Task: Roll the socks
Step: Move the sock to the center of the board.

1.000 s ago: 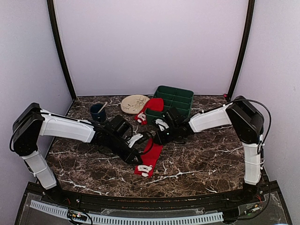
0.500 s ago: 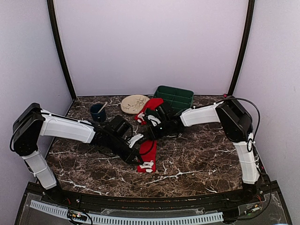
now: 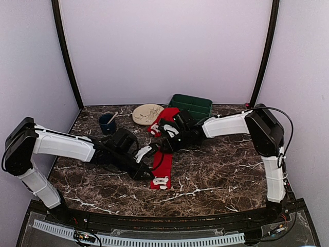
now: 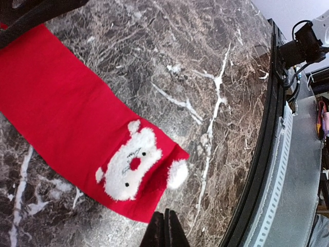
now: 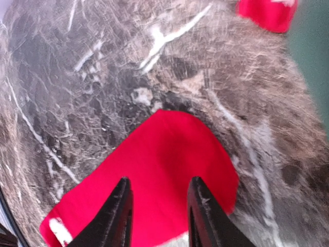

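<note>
A bright red fabric sock with a white Santa face [image 4: 67,113] lies flat and unrolled in the middle of the dark marbled counter [image 3: 221,170]. Its Santa end points toward the arm bases. The left gripper [image 4: 164,229] sits just beside that end, its fingers pressed together on nothing. The right gripper [image 5: 159,181] is partly open above the sock's plain far end; whether it touches the fabric cannot be told. A second red sock [image 3: 169,114] lies crumpled farther back, between a cream round plate [image 3: 146,113] and a green plastic tray [image 3: 195,105]. A dark blue cup [image 3: 107,122] stands to the left.
</note>
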Robot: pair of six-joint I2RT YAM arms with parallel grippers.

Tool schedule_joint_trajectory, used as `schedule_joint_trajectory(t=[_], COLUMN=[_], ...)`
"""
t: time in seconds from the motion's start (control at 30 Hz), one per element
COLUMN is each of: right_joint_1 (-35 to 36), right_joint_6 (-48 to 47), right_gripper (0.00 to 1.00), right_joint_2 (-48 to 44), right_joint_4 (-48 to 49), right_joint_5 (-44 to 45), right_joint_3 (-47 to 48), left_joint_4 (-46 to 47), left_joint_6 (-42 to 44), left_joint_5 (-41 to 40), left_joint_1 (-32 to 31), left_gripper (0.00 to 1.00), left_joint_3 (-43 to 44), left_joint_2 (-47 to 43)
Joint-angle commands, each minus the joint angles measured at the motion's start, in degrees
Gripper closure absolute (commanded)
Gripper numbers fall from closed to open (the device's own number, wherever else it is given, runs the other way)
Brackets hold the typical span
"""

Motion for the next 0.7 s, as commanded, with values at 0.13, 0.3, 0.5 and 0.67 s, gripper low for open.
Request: schedule_joint_trajectory(t=[0.13,0.3,0.5,0.67], right_joint_1=[-0.19,1.34,5.10,8.22], right_joint_6=[-0.12,-4.60,-10.43,-12.63], right_gripper=[0.57,0.56,0.59,0.54], right_joint_2=[-12.88,-19.78,-29.40,-31.80], right_joint_4=[10.94,11.40,18.23,14.56], right_joint_5=[10.91,18.14,26.46,28.08], right_joint_3=[-10.29,-15.15,-25.42,-26.23], left_joint_4=[17.38,25.45,36.69,31.78], left_joint_6=[-1.03,-0.44,-0.47,0.61], left_joint_5=[-10.27,-20.46,-24.05,-24.01], left_joint_1=[-0.32,-0.23,-0.06,0.04], left_gripper=[0.62,0.07,0.01,0.01], left_joint_3=[-10.90,-17.05,-21.72,-16.93], left_joint_2=[-21.82,-33.84,-40.40,-35.73])
